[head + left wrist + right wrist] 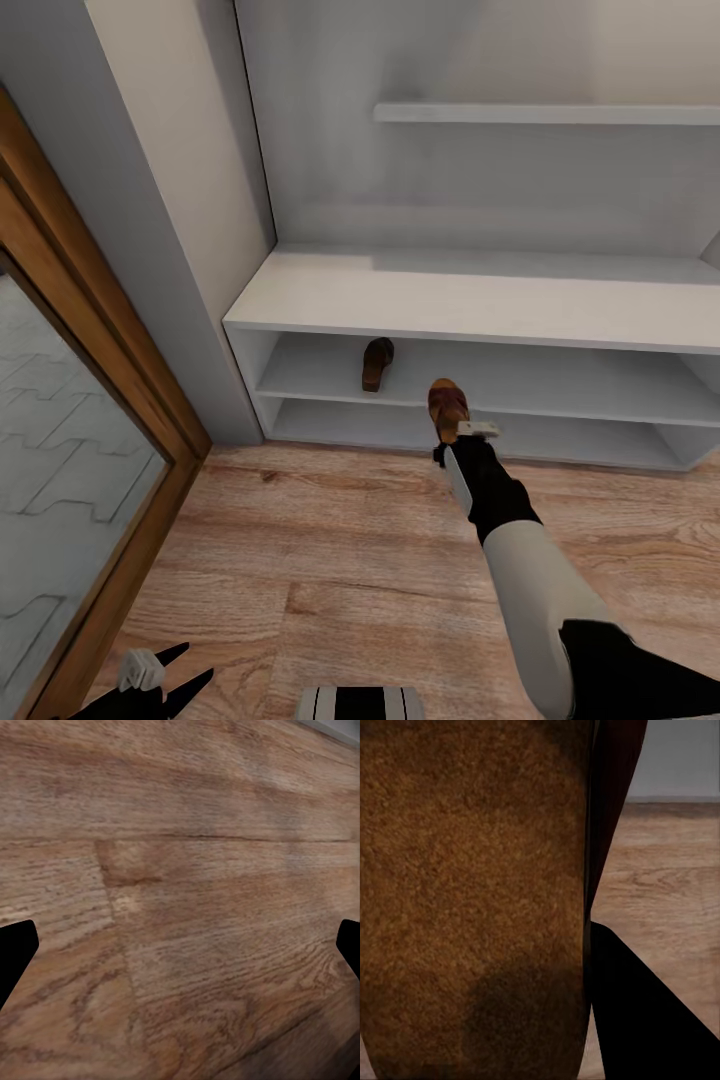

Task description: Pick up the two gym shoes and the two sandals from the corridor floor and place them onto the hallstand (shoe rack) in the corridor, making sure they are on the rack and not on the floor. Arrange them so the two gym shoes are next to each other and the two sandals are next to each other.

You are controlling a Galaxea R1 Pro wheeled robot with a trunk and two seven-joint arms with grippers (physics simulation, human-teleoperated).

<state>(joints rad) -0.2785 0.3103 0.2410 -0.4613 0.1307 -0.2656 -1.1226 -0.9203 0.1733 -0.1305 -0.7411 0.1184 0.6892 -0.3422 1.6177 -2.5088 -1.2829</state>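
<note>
The hallstand (480,300) is a wide pale grey unit with a low bench top, two long open shelves under it and a tall back panel that carries one upper shelf at about 1 o'clock in the head view. It stands on the corridor floor (330,540), which is light brown wood plank with clear grain.

One sandal (378,363) lies on the upper open shelf, near the left end of the unit. It is dark brown, and from the head view it seems to rest on its side with the sole turned outward. The second sandal (448,405) is brown with a tan footbed and dark straps. It is in the air in front of the shelf edge, at about 4 o'clock from the first sandal and near it, but not touching it.

The right gripper (462,432) is clamped on this second sandal and sits directly at its 6 o'clock end, with the arm reaching back toward 5 o'clock. In the right wrist view the tan footbed (472,892) is pressed close to the camera, with a black finger (637,1012) beside it.

The left gripper (165,680) hangs low at 7 o'clock in the head view, over bare floor. In the left wrist view its two black fingertips (15,952) stand far apart with nothing between them.
</note>
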